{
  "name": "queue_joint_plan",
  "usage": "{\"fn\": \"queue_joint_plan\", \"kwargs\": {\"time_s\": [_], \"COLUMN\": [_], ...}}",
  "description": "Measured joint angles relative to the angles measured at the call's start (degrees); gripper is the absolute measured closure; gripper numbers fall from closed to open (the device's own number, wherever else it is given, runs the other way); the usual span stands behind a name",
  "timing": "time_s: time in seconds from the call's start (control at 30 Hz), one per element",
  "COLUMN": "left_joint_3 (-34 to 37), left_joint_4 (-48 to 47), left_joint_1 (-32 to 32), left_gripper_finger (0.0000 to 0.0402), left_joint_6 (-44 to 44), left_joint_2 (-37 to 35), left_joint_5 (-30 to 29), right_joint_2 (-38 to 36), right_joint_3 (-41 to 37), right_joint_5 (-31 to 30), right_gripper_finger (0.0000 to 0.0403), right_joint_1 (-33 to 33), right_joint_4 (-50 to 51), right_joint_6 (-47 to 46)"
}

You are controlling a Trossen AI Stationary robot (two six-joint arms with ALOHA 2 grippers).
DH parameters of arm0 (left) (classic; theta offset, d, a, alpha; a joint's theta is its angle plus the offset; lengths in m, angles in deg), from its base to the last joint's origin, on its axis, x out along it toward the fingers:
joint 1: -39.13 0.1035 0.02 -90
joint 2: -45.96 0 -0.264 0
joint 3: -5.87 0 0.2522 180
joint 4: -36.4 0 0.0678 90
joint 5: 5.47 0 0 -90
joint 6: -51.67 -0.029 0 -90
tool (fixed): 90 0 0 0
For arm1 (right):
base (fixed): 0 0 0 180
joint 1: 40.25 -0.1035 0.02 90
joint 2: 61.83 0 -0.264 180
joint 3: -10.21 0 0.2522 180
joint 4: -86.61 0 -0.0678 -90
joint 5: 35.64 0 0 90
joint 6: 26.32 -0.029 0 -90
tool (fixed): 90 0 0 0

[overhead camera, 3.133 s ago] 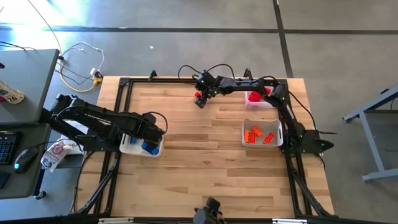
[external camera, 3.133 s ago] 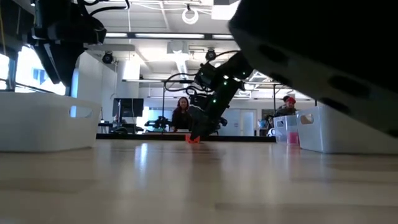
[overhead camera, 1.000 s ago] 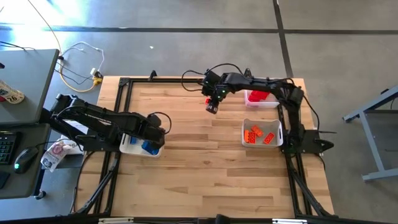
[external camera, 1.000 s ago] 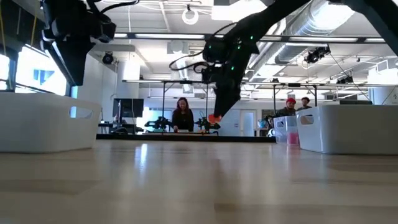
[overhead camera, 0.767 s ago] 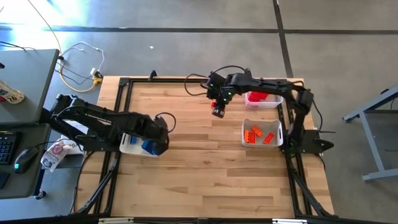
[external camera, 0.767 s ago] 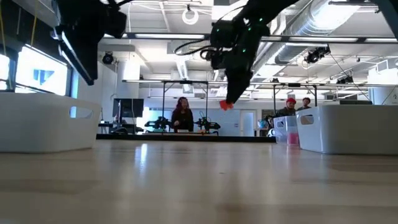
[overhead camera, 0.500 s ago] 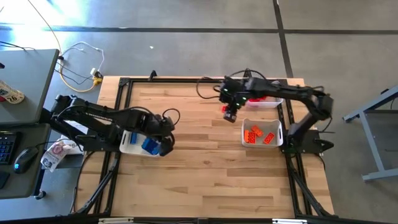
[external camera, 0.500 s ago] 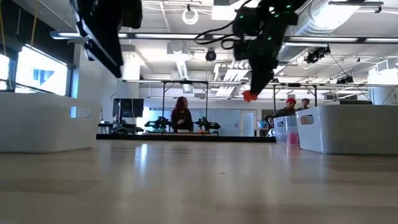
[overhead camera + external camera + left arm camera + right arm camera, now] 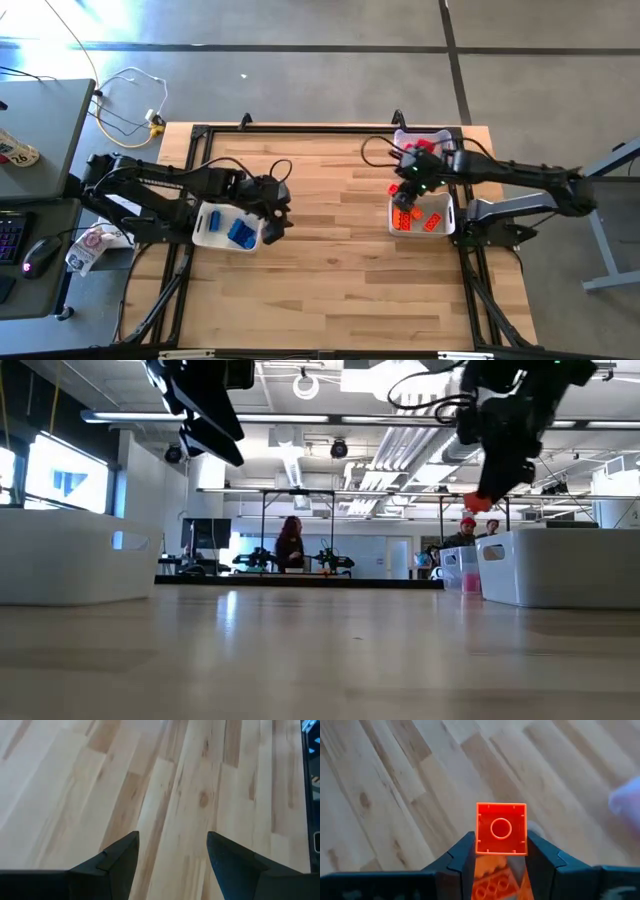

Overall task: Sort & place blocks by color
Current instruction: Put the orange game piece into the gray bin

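Observation:
My right gripper (image 9: pixel 404 196) hangs over the white bin (image 9: pixel 449 212) of orange blocks (image 9: pixel 414 216) at the table's right, shut on an orange-red block (image 9: pixel 501 828). In the low view that block (image 9: pixel 482 503) is well above the table. Behind this bin stands another white bin (image 9: pixel 421 135) with red blocks (image 9: pixel 421 147), partly hidden by the arm. At the left, my left gripper (image 9: pixel 277 214) is open over bare wood, just right of a white bin (image 9: pixel 208 228) holding blue blocks (image 9: pixel 240 233). Nothing is between its fingers (image 9: pixel 122 855). My right gripper pinches the orange-red block between its two fingers (image 9: pixel 464 856), one on each of two opposite side faces (image 9: pixel 479 842). The block's hollow underside with its round tube faces the wrist camera. It is lifted clear, above the orange blocks in the bin.
The middle of the wooden table (image 9: pixel 330 260) is bare boards inside a black frame (image 9: pixel 300 128). In the low view the bins' walls (image 9: pixel 70 555) (image 9: pixel 560 565) rise at either side. People sit in the room far behind the table.
My right gripper has closed on the orange-red block at the table's far middle, lifted it and carried it toward the right and near edges, to above the bin of orange blocks. My left gripper has moved right, off the bin of blue blocks, still open.

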Motion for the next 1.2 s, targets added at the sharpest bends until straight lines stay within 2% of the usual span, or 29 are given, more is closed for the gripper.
{"fn": "queue_joint_plan", "kwargs": {"time_s": [0.2,0.4,0.53,0.83,1.03,1.2], "left_joint_3": [0.02,2.32,7.61,21.71,29.37,34.39], "left_joint_4": [1.88,2.93,6.16,19.82,23.30,25.29], "left_joint_1": [2.34,3.24,3.07,1.22,0.14,0.07], "left_gripper_finger": [0.0181,0.0181,0.0181,0.0181,0.0181,0.0181], "left_joint_6": [-2.78,-3.49,-1.30,-0.03,-0.26,-1.82], "left_joint_2": [-0.89,-5.74,-11.72,-24.84,-31.92,-37.33], "left_joint_5": [-0.10,-3.34,-5.04,-5.67,-5.81,-6.38], "right_joint_2": [-5.90,-7.05,-7.06,-7.07,-7.07,-7.09], "right_joint_3": [-7.37,-11.31,-12.46,-12.47,-12.47,-12.38], "right_joint_5": [0.04,0.13,0.61,-2.57,-0.87,0.04], "right_gripper_finger": [0.0288,0.0288,0.0278,0.0212,0.0171,0.0161], "right_joint_1": [-2.30,-4.79,-5.75,-6.80,-6.78,-6.78], "right_joint_4": [-1.13,-1.20,-0.92,-0.36,-0.33,0.06], "right_joint_6": [-7.33,-11.54,-13.71,-14.09,-14.12,-14.24]}}
